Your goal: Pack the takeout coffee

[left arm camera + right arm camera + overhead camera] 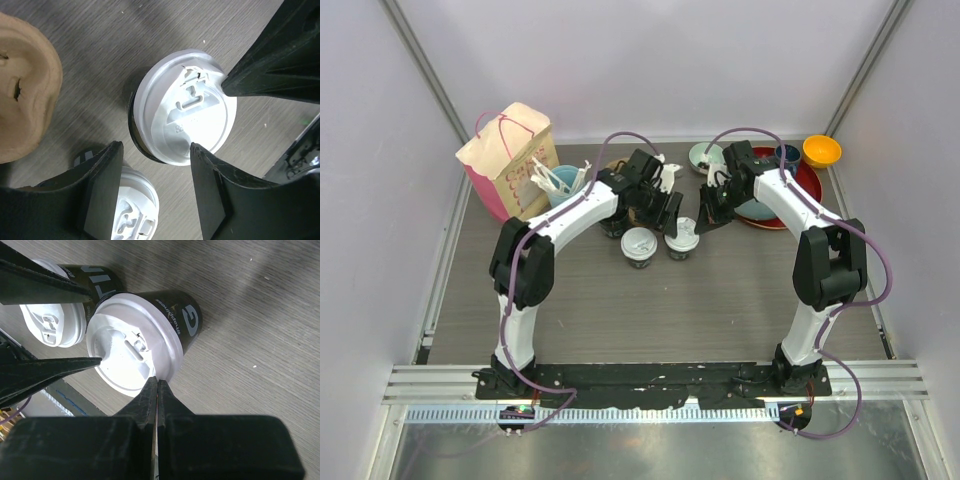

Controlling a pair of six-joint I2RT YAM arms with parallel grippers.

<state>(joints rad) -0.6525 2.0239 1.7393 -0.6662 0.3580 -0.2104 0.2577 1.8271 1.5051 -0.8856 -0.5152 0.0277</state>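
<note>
Top external view, stock on the grey table (740,300): left-hand cup (638,244) and right-hand cup (681,240), both black, white-lidded, upright, just beside each other near mid-table. Neither packed.

Pink-and-tan paper bag (508,155) at the far left corner, well apart from both cups. Possible destination, contents not visible.

Left gripper (155,146): jaws apart, straddling the right-hand cup's lid from above, gripping nothing as far as visible.

Right gripper (157,383): pinched fully closed, empty, set tip-first at the rim of the right-hand cup's lid. Contact uncertain.

Tan pulp-like object (25,85) near the cups, perhaps a carrier; kind unclear.

Progress, by judgement: early, no cup lifted or bagged. Outstanding: grasp, carry and placement of both cups.
</note>
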